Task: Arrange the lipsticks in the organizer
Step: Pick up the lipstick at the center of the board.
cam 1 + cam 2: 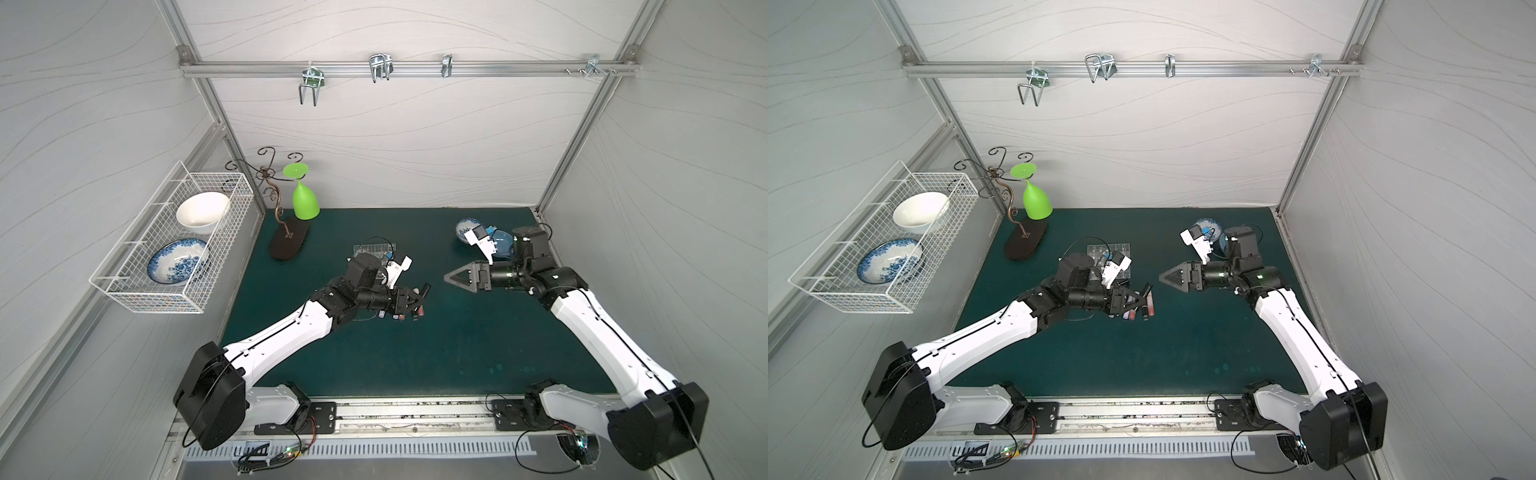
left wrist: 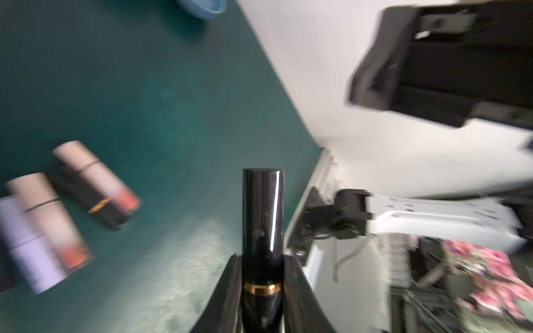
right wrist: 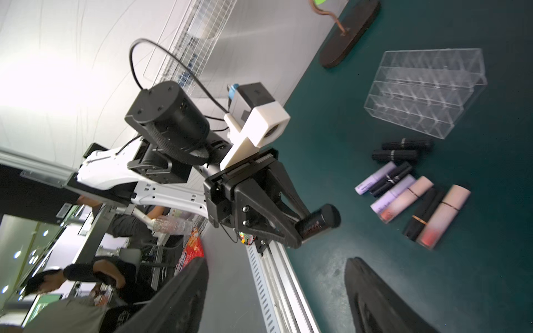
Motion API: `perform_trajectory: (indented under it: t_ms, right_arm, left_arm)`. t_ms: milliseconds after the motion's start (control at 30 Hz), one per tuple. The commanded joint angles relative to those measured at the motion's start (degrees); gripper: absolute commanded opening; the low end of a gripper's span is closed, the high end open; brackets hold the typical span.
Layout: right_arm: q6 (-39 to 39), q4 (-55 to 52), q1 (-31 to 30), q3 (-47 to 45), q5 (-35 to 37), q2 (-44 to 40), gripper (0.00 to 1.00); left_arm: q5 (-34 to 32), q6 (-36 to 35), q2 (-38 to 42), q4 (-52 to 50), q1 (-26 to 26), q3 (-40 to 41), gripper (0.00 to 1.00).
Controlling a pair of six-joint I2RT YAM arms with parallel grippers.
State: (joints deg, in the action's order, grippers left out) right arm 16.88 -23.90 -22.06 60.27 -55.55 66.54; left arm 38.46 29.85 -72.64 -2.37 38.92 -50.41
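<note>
My left gripper is shut on a glossy black lipstick with a gold band and holds it above the mat, pointing at the right arm. The same tube sticks out past the fingertips in the right wrist view. Below it, several more lipsticks in black, lilac and pale pink lie loose on the green mat. The clear organizer stands just beyond them and is partly hidden by the left wrist in a top view. My right gripper is open and empty, facing the held tube a short way off.
On the left wall hangs a white wire basket holding two bowls. A green glass hangs on a curly metal stand with a dark base at the back left. Two blue bowls sit behind the right wrist.
</note>
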Motion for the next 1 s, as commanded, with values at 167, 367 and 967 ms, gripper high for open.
perform_trajectory:
  t_ms: [167, 367, 967]
  right_arm:
    - [0.60, 6.28, -4.21, 0.02, -0.43, 3.22, 0.70]
    - [2.70, 9.35, -4.39, -0.50, -1.93, 2.92, 0.62]
    - [-0.56, 6.62, -5.57, -0.50, -4.93, 2.09, 0.54]
  left_arm:
    - [10.23, 4.08, 3.27, 10.93, -0.68, 0.40, 0.12]
    - [11.05, 4.52, 4.09, 11.34, -0.94, 0.49, 0.12]
    - [10.43, 5.39, 5.38, 11.56, -2.62, 1.19, 0.11]
